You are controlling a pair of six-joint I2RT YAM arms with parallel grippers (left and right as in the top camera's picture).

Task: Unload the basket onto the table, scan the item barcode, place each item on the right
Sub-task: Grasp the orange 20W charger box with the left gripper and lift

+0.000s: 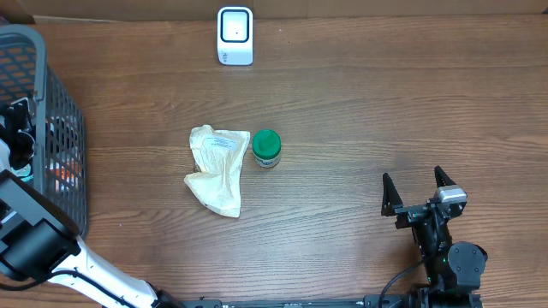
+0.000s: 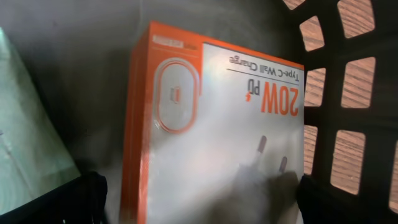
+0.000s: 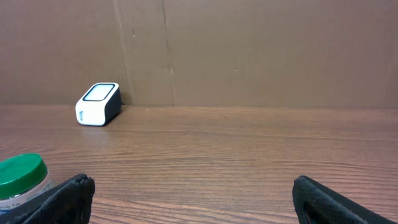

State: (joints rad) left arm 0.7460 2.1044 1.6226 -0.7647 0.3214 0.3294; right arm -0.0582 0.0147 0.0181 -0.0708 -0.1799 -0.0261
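Observation:
An orange and white wall charger box (image 2: 211, 124) lies inside the dark mesh basket (image 1: 60, 77) at the table's left edge; no barcode shows on its visible face. My left gripper (image 2: 211, 205) is down in the basket, open, with one black finger on each side of the box's near end. The white scanner (image 1: 235, 35) stands at the back centre and also shows as the scanner (image 3: 97, 104) in the right wrist view. My right gripper (image 1: 417, 195) rests open near the front right, with nothing between its fingers.
A green-lidded jar (image 1: 266, 148) and a crumpled beige pouch (image 1: 218, 169) lie mid-table. The jar (image 3: 22, 177) sits well to the left of my right gripper's left finger. A pale green item (image 2: 28, 149) lies beside the box in the basket. A brown wall closes the back.

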